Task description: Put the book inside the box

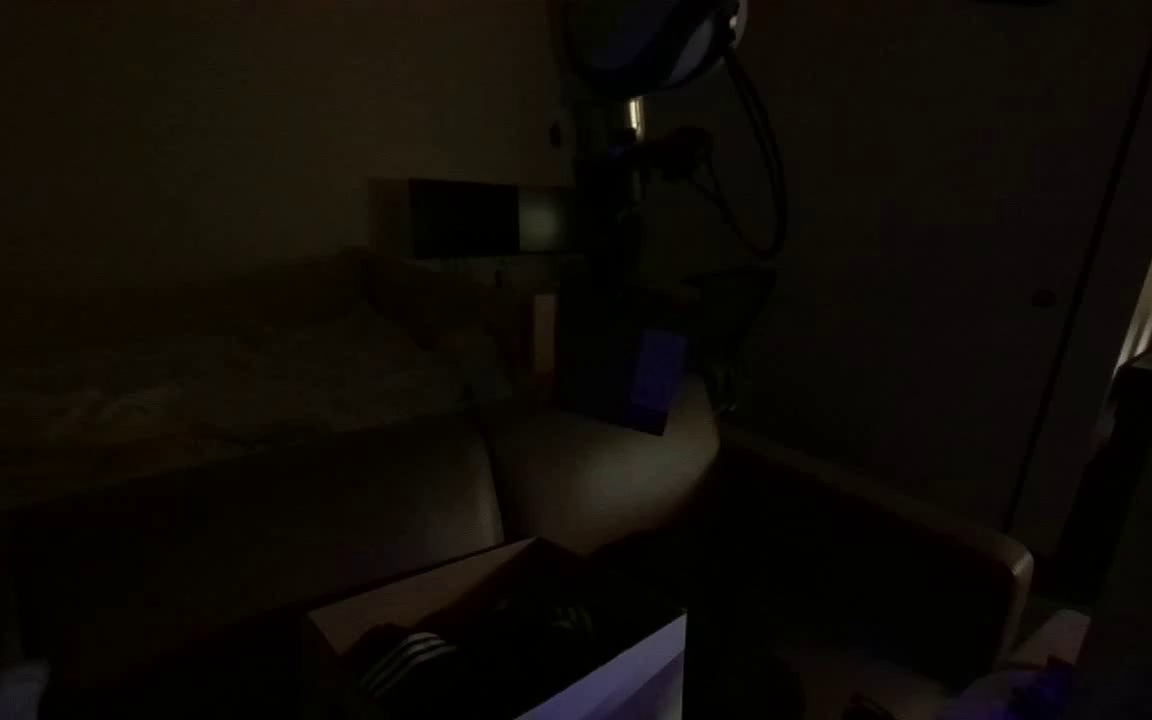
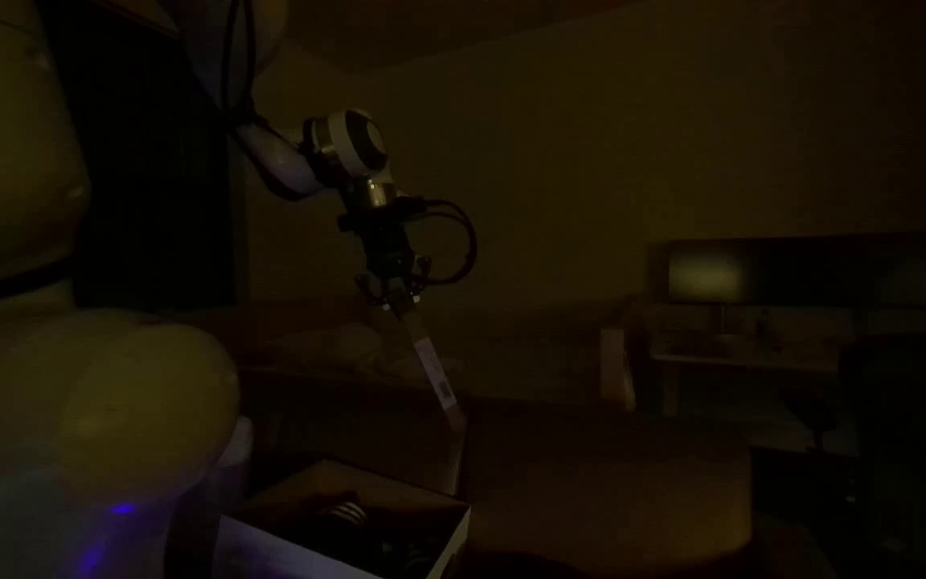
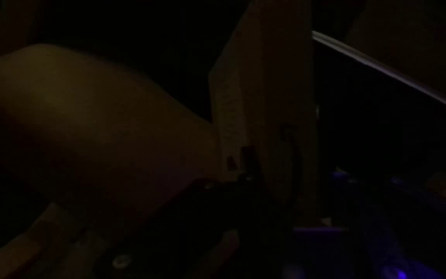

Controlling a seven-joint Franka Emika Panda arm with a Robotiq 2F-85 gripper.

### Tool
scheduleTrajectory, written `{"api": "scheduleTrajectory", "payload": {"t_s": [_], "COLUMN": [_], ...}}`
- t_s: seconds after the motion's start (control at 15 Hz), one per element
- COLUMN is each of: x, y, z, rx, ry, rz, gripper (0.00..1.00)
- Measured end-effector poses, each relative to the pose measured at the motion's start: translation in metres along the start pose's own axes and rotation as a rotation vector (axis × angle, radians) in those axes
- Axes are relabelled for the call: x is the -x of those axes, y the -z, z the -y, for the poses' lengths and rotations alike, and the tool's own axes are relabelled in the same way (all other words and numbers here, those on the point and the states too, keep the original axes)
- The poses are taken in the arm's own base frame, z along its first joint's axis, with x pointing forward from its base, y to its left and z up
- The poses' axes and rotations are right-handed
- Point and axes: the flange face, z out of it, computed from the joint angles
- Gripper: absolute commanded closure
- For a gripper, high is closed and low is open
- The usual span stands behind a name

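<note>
The robot's pale arm (image 2: 141, 402) is looming nearest in an exterior view. Farther off, the claw (image 2: 402, 304) is gripping the upper end of the book (image 2: 433, 368), which is hanging below it, outside the box (image 1: 626, 672). In both exterior views the box's opening is sitting lower and to the left of the book, so the next move is probably calling for a sideways carry before lowering. Where the book is showing edge-on, its long axis is slanting steeply from the claw down to the right, its lower end seemingly pointing past the box's corner.
</note>
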Motion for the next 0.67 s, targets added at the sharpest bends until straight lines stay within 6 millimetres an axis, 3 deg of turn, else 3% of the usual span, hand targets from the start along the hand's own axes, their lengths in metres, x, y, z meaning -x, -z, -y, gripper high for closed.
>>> {"api": "scheduleTrajectory", "payload": {"t_s": [0.27,0.67], "x": [-0.025,-0.057], "y": [-0.032,-0.096], "z": [0.019,0.038], "rx": [-0.026,-0.083], "ry": [0.071,0.127], "rz": [0.047,0.145], "gripper": [0.94,0.94]}}
